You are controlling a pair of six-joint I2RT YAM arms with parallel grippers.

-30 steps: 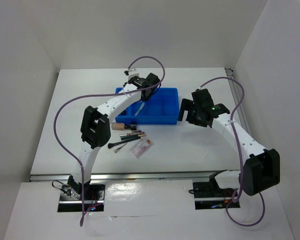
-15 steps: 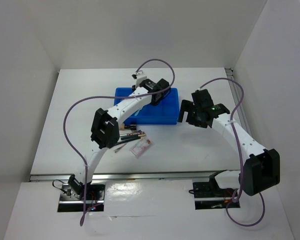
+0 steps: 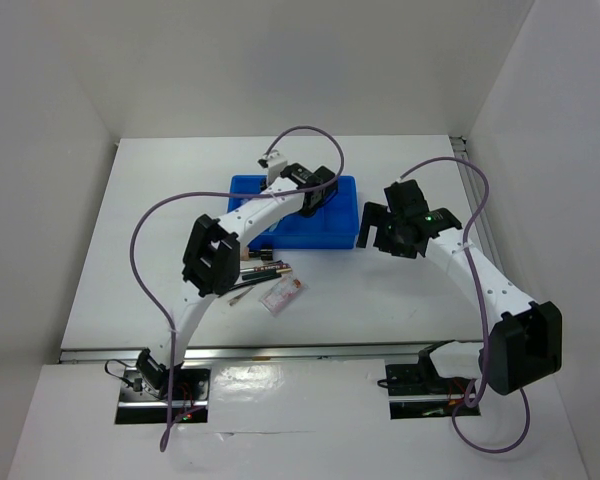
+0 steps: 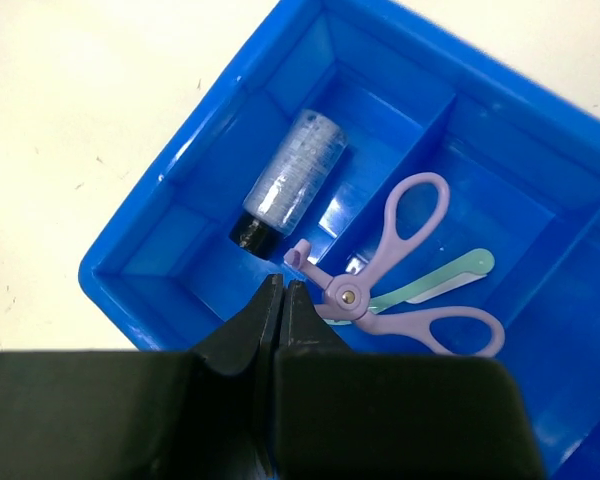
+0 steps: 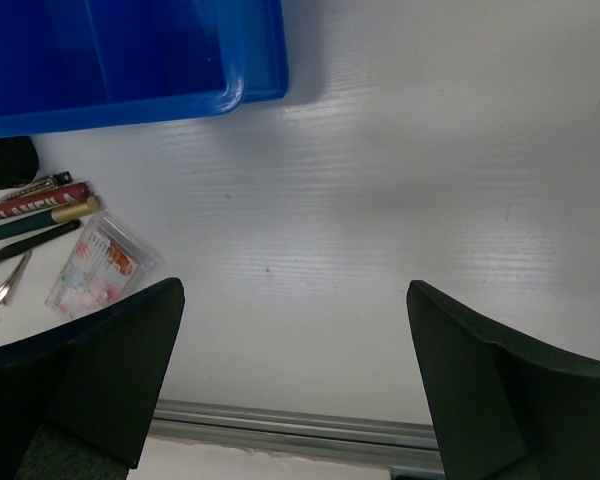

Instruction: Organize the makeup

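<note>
Left gripper (image 4: 282, 296): fingers pressed together, holding nothing, poised over the blue tray (image 4: 155, 185).
Right gripper (image 5: 295, 300): fingers spread wide, empty, above the table (image 5: 380, 200) beside the tray.
Makeup in tray: three pieces. One clear glittery tube (image 4: 292, 172) with a black cap lies alone in one compartment. One lilac scissor-shaped piece (image 4: 352, 296) lies across one mint stick (image 4: 450, 272) in the next.
Makeup on table: several pieces clustered near the tray, among them one pinkish clear packet (image 5: 98, 262), one red tube (image 5: 40, 200), one gold-tipped pencil (image 5: 40, 220), one black pencil (image 5: 40, 240), one metal tweezers (image 5: 10, 282).
</note>
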